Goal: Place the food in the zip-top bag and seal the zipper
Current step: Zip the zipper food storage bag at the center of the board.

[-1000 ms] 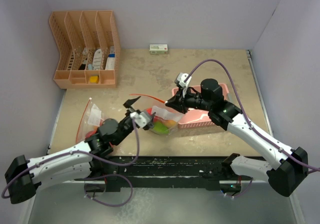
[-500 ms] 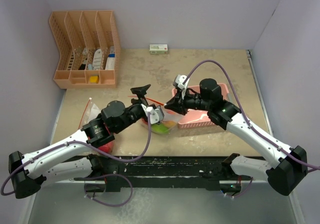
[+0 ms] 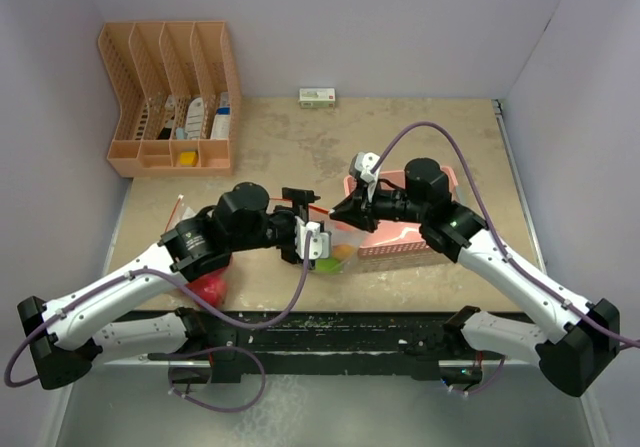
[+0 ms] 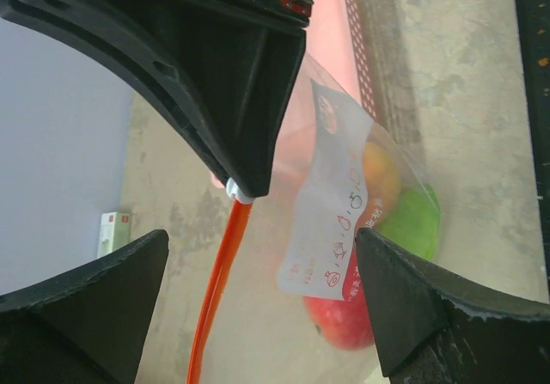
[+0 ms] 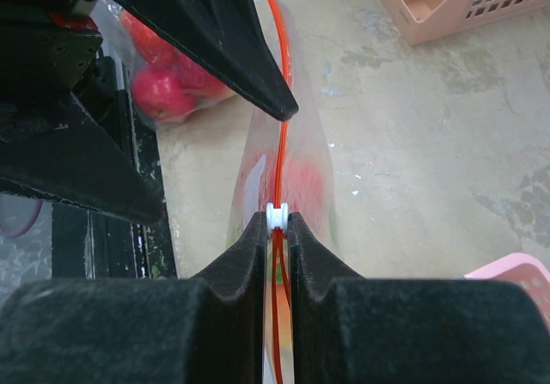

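The left gripper (image 4: 262, 245) has swung in, gaping wide and empty astride the zip-top bag (image 4: 339, 186), limp slippery film held up by the right gripper (image 5: 275, 222). The food (image 4: 348, 320) weighs its bottom. That gripper pinches the stiff orange zipper (image 5: 279, 126) at its white slider (image 5: 275, 215), the soundest hold.

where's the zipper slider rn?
Right wrist view, centre: the white slider sits on the orange zipper track, pinched at the tips of the shut right claw, left of the pink basket.

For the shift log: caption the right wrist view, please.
Right gripper shut on the white slider of the orange zipper, clear bag below, red apples beyond.
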Robot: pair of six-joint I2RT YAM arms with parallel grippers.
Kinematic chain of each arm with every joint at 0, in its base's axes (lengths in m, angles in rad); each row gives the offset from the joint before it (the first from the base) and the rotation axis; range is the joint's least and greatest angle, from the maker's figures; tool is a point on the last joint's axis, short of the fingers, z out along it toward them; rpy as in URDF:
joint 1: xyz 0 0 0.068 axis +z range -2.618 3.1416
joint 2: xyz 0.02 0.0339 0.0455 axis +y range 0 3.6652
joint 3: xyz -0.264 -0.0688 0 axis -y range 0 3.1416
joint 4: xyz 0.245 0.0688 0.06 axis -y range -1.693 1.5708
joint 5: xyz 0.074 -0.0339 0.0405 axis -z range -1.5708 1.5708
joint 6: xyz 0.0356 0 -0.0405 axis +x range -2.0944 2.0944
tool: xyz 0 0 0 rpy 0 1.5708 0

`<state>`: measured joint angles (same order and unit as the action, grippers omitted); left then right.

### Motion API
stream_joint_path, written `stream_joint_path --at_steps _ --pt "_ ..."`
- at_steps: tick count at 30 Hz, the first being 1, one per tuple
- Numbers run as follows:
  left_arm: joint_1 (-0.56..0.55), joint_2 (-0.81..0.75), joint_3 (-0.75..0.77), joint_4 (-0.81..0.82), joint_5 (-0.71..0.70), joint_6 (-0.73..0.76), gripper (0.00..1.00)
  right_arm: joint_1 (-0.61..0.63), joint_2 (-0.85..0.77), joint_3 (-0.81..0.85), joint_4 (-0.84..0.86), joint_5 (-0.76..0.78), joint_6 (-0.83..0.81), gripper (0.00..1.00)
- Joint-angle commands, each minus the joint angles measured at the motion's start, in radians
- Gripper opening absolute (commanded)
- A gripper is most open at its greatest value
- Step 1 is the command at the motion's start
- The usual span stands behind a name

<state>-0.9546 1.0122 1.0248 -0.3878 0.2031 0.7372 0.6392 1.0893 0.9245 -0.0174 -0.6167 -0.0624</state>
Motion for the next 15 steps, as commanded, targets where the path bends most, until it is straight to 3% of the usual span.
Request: stream_joint_path --at_steps 1,7,10,12,15 --pt "0.012 0.03 0.079 -0.085 0.067 -0.024 0.93 -0.001 -0.038 0.028 0.033 -0.054 -0.017 0.0" --pt "0.026 0.065 0.059 -0.058 0.024 -0.024 0.86 -0.001 -0.045 0.022 0.037 -0.084 -0.021 0.0" --pt "0.031 0.079 0.057 -0.037 -0.013 -0.042 0.77 -0.002 -0.045 0.023 0.037 -0.092 -0.025 0.0" --pt "0.033 0.096 0.066 -0.036 -0.034 -0.059 0.65 -0.002 -0.044 0.022 0.038 -0.094 -0.026 0.0" --pt "0.036 0.109 0.072 -0.013 -0.069 -0.087 0.33 -0.001 -0.041 0.024 0.036 -0.094 -0.026 0.0"
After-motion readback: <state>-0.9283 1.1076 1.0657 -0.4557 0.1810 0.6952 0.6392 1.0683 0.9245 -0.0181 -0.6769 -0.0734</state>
